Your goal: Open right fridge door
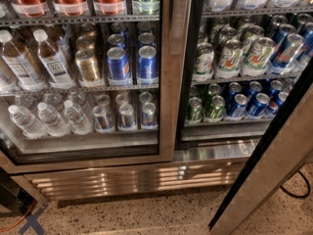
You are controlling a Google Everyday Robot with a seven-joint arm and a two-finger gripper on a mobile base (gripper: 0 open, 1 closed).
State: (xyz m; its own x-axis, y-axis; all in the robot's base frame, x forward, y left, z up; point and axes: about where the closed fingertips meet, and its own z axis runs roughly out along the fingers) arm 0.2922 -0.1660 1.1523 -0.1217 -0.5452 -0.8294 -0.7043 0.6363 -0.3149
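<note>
End effector out of frame, so whether it is spread or pressed together cannot be told. At near right the right fridge door stands swung open, its long steel frame slanting from upper right down to the bottom edge, dark inner edge facing left, both ends cut off. Beyond it, uncovered shelves show green-and-white cans and blue cans. The left door is shut over water bottles and gold cans, above the speckled floor

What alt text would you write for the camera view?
The right fridge door stands swung open, exposing green and blue cans; the left door is shut. The robot's hand is not in view.
</note>
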